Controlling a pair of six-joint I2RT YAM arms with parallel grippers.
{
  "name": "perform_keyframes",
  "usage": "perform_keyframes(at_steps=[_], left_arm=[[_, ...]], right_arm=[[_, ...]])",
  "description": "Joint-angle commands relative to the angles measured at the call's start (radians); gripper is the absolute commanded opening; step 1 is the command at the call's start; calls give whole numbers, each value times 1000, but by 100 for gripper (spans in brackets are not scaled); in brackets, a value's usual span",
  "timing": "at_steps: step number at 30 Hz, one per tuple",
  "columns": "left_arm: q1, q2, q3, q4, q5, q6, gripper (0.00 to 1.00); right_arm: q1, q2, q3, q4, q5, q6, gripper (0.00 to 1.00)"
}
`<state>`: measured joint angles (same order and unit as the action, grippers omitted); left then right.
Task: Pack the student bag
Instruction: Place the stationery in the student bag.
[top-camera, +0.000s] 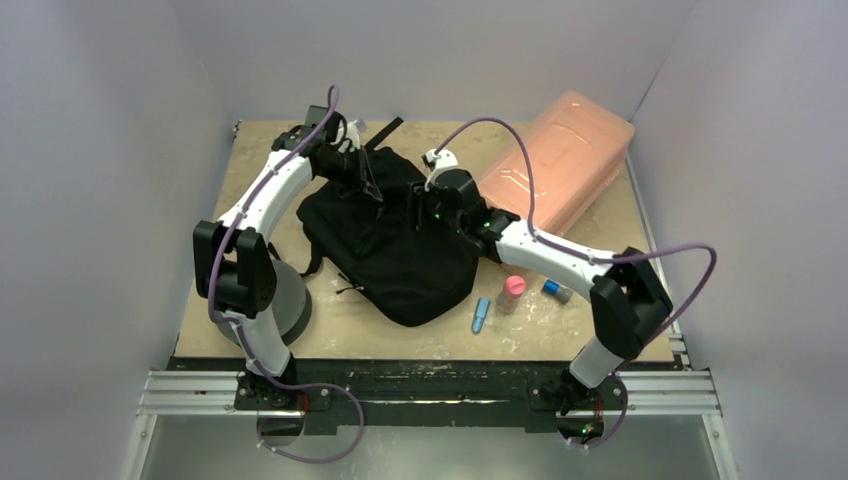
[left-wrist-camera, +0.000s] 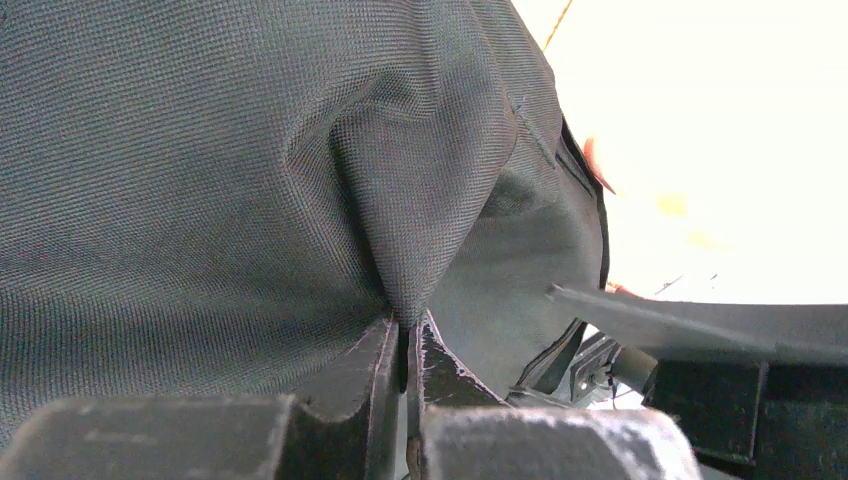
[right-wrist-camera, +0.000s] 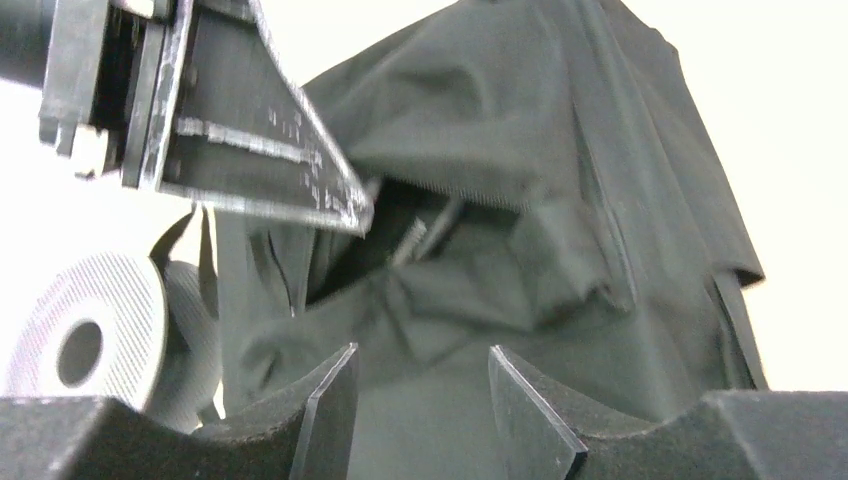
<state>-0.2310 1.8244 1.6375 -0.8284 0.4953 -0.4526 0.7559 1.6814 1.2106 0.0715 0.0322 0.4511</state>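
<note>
The black student bag (top-camera: 390, 250) lies in the middle of the table. My left gripper (top-camera: 368, 185) is shut on a fold of its fabric near the top and holds it up. In the left wrist view the fingertips (left-wrist-camera: 385, 335) pinch a peak of woven black cloth (left-wrist-camera: 200, 180). My right gripper (top-camera: 422, 208) is open just right of it, over the bag. In the right wrist view it (right-wrist-camera: 420, 385) is empty and faces the bag (right-wrist-camera: 580, 200), where a dark gap with zipper teeth (right-wrist-camera: 400, 240) shows under the left gripper's finger (right-wrist-camera: 250, 130).
A translucent pink box (top-camera: 555, 160) lies at the back right. A blue pen-like item (top-camera: 481, 315), a pink-capped bottle (top-camera: 513, 292) and a small blue item (top-camera: 556, 291) lie right of the bag. A grey round object (top-camera: 290, 300) sits at the left, also in the right wrist view (right-wrist-camera: 85, 345).
</note>
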Motion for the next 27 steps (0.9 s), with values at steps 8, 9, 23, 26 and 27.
perform_keyframes(at_steps=[8, 9, 23, 26, 27], left_arm=[[2, -38, 12, 17, 39, -6, 0], [2, -37, 14, 16, 36, -5, 0], [2, -35, 10, 10, 25, 1, 0], [2, -36, 4, 10, 24, 2, 0], [2, -37, 4, 10, 26, 1, 0]], right_arm=[[215, -376, -296, -432, 311, 106, 56], [238, -404, -321, -478, 338, 156, 56], [384, -684, -329, -906, 575, 498, 69], [382, -707, -248, -1025, 702, 512, 78], [379, -714, -231, -1067, 763, 528, 82]])
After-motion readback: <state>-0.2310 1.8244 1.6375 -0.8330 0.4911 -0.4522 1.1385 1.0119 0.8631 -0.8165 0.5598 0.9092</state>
